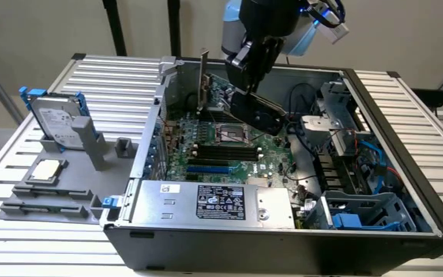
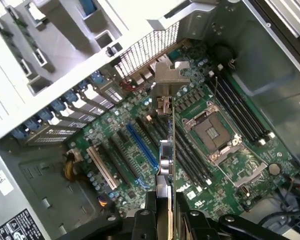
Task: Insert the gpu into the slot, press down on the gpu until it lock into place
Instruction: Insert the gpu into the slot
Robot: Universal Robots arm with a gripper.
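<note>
— Ribbed grey tabletop (image 1: 37, 248) fills the foreground, with a plain beige wall behind. What do we find on it?

— We find an open computer case (image 1: 283, 248) lying on its side. It holds a green motherboard (image 1: 267, 144), a silver power supply (image 1: 214, 202) along the near wall, and a blue drive cage (image 1: 360, 213) with loose cables at the exterior view's right.

— Where is the arm?

— Its upper part is cut off by the frame. The hand (image 1: 246, 86) hangs over the middle of the case, its fingers closed near the middle of the gpu (image 1: 262, 115). The black card is tilted in the air above the motherboard.

— Can we tell whether the card touches the board?

— We cannot; its lower end is hard to make out against the dark parts behind. From the wrist we see the card edge-on, so its face is hidden.

— And the slot?

— The slot (image 2: 142, 145) is bright blue and bare along its length. The card is higher up and farther back, not seated in it.

— Anything else?

— At the exterior view's left, a grey holder (image 1: 90, 150) carries an upright hard drive (image 1: 56, 124) and a flat processor chip (image 1: 46, 170).
</note>
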